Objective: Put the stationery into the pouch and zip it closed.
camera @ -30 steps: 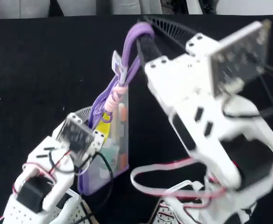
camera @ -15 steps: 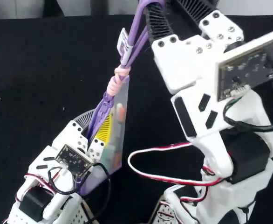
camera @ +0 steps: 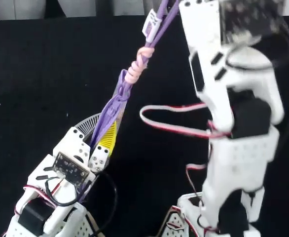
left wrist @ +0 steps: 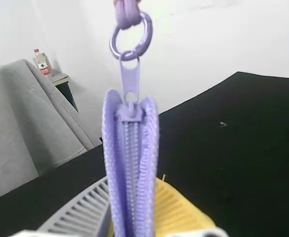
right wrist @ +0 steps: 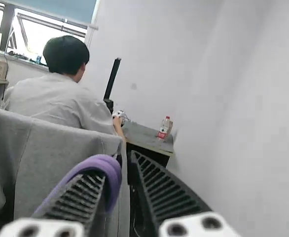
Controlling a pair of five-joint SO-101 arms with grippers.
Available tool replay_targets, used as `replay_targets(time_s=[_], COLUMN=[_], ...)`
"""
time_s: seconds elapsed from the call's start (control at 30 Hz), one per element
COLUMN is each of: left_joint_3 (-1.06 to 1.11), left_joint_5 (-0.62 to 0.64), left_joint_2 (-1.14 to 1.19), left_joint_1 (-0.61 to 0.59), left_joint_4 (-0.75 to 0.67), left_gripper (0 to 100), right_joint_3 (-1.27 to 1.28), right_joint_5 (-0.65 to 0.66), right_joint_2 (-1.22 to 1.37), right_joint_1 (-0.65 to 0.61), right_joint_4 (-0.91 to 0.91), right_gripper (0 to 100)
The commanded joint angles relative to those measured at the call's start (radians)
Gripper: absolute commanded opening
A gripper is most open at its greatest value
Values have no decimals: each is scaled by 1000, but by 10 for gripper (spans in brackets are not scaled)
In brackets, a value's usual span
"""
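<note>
The pouch (camera: 113, 109) hung in the air, edge-on and stretched along a diagonal from the lower left of the high view up to the top centre. The left gripper (camera: 99, 134) was clenched on its lower end. The right gripper (right wrist: 121, 190) was closed around the purple strap (camera: 157, 22), which ran down through a pink knot (camera: 136, 70) to the zipper pull (left wrist: 128, 81). The pull therefore lay at the pouch's upper end, nearer the right arm. From the left wrist, the zipper teeth (left wrist: 129, 163) looked meshed up to the slider. A second earlier the pouch had shown its clear face with the stationery inside. Since then the right arm had risen, drawing the strap taut and turning the pouch on edge.
</note>
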Motion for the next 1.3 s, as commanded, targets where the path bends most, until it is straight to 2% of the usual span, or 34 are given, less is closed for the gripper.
replay_targets(time_s=[0.0, 0.23, 0.4, 0.53, 0.63, 0.93, 1.1, 1.27], left_joint_3=[-53, -136, -232, -262, -262, -318, -377, -426], left_joint_5=[31, 44, 83, 104, 104, 150, 153, 158], left_joint_2=[-3, -5, -6, -6, -6, -6, -3, -3], left_joint_1=[-4, -4, -5, -70, -74, -62, 71, 22], left_joint_4=[8, 57, 100, 98, 97, 100, 141, 147], left_gripper=[26, 26, 26, 26, 26, 27, 27, 27], right_joint_3=[-25, 93, 236, 320, 344, 344, 344, 343], right_joint_5=[5, 5, 5, 5, 3, 3, 3, 9], right_joint_2=[77, 208, 317, 383, 432, 647, 750, 835], right_joint_1=[51, 81, 147, 193, 219, 184, 161, 187], right_joint_4=[-26, -52, -213, -308, -364, -489, -572, -632], right_gripper=[11, 11, 11, 11, 11, 11, 11, 11])
